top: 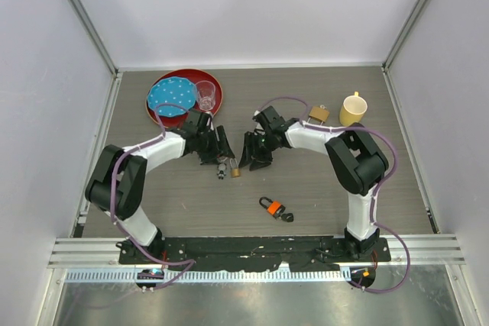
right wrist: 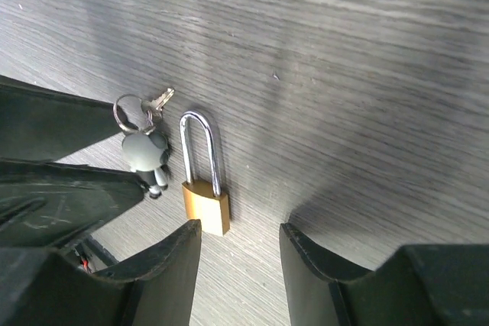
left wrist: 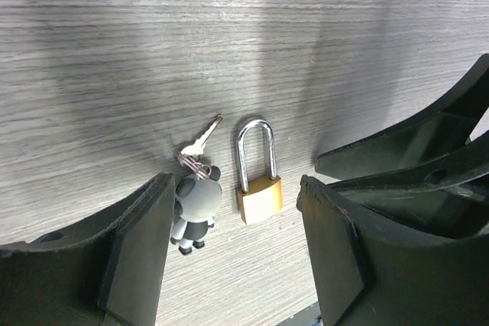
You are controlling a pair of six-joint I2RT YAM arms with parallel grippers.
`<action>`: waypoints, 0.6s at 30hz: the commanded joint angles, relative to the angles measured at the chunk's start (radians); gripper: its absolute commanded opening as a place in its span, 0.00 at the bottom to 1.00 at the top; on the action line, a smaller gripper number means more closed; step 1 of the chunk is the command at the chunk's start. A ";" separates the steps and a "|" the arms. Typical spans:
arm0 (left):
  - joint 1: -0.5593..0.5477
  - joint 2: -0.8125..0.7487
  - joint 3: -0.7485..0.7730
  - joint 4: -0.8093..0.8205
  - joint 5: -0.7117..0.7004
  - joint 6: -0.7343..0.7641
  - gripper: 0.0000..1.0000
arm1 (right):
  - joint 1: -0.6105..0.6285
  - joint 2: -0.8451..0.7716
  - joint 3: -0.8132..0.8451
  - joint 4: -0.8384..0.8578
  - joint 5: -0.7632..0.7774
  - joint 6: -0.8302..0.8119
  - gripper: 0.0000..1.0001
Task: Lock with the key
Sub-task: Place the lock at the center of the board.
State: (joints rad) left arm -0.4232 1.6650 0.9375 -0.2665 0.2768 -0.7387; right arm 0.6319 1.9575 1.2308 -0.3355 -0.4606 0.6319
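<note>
A small brass padlock with a long steel shackle lies flat on the grey wood table; it also shows in the right wrist view and the top view. Beside it lies a silver key on a ring with a grey panda charm, seen too in the right wrist view and the top view. My left gripper is open and empty just above them. My right gripper is open and empty just right of the padlock.
A second black and orange padlock lies nearer the front. A red plate with a blue dotted cloth and a clear glass stands at the back left. A yellow cup and another brass padlock are at the back right.
</note>
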 commanded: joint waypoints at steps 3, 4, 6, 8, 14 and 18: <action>0.003 -0.128 0.063 -0.132 -0.027 0.033 0.70 | -0.029 -0.107 0.064 -0.103 0.025 -0.052 0.53; 0.001 -0.148 0.060 -0.131 -0.018 0.019 0.70 | -0.038 -0.130 0.067 -0.111 0.025 -0.057 0.53; -0.009 -0.195 0.044 -0.129 0.016 0.013 0.70 | -0.067 -0.155 0.070 -0.131 0.027 -0.060 0.53; -0.041 -0.238 0.023 -0.126 0.065 0.004 0.70 | -0.107 -0.216 0.082 -0.175 0.036 -0.089 0.54; -0.133 -0.258 -0.043 -0.062 0.177 -0.062 0.69 | -0.146 -0.301 0.030 -0.296 0.059 -0.161 0.55; -0.207 -0.214 -0.083 0.001 0.203 -0.105 0.69 | -0.147 -0.371 -0.088 -0.307 0.048 -0.160 0.55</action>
State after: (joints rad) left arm -0.5743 1.4212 0.8867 -0.3462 0.4034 -0.7876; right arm 0.4747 1.6592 1.2350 -0.5713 -0.4160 0.5049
